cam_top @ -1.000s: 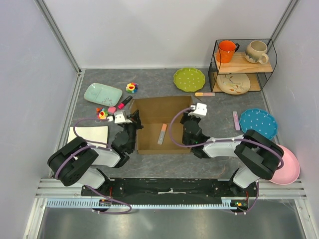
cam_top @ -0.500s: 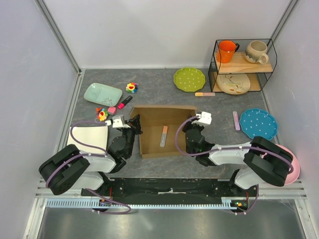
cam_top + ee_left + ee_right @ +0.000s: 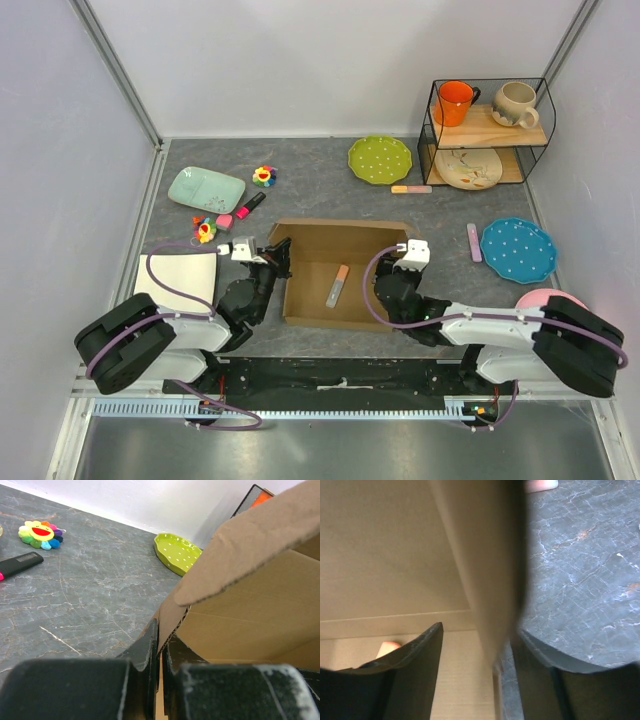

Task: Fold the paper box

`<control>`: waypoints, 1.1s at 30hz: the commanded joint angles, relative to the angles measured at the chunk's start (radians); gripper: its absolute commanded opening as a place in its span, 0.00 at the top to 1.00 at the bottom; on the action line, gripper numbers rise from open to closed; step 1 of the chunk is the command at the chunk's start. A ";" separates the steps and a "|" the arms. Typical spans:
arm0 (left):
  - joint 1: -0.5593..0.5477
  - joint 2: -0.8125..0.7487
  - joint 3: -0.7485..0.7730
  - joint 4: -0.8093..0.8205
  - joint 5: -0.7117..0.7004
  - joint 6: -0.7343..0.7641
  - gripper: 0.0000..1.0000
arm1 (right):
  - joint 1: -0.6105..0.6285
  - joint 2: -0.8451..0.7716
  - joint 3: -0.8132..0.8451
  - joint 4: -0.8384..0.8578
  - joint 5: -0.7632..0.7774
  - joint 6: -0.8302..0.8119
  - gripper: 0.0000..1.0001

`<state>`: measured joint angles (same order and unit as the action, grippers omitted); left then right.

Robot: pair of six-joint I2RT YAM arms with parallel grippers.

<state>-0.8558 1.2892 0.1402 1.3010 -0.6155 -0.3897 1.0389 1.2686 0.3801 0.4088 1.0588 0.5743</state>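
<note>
The paper box (image 3: 345, 233) is a brown cardboard tray with raised walls in the middle of the table, a pink-orange marker (image 3: 337, 285) lying on its floor. My left gripper (image 3: 275, 262) is at the box's left wall. In the left wrist view it (image 3: 161, 635) is shut on the thin corrugated edge of that wall (image 3: 250, 605), which curls over above. My right gripper (image 3: 402, 262) straddles the right wall. The right wrist view shows it (image 3: 479, 630) open, the wall (image 3: 485, 575) standing between its fingers with a gap to the inner finger.
A white board (image 3: 178, 275) lies left of my left arm. Behind it are a mint tray (image 3: 206, 187), a flower toy (image 3: 264, 176) and markers. A green plate (image 3: 380, 158) sits at the back, a wire shelf (image 3: 487, 125) with mugs back right, a blue plate (image 3: 518, 248) and pink plate (image 3: 556, 299) right.
The box has slid nearer and a little right with both grippers. My right gripper has opened off the right wall. The left stays pinched on the left wall.
</note>
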 commanded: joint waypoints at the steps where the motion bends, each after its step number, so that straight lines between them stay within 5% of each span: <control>1: -0.020 0.010 -0.034 -0.078 0.010 -0.044 0.92 | 0.021 -0.124 0.022 -0.137 -0.026 0.007 0.32; 9: -0.025 0.015 -0.039 -0.068 -0.009 -0.031 0.92 | 0.061 -0.392 0.028 -0.312 -0.022 -0.030 0.02; 24: -0.048 0.030 -0.007 -0.068 -0.021 0.008 0.92 | 0.085 -0.891 0.035 -0.304 -0.129 -0.264 0.02; 33: -0.060 0.053 -0.001 -0.071 -0.036 -0.003 0.92 | 0.085 -0.927 0.164 -0.334 -0.129 -0.314 0.02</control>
<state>-0.8982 1.3113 0.1474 1.3144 -0.6266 -0.3847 1.1175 0.3359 0.4808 0.0723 0.9340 0.2955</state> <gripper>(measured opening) 0.074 0.982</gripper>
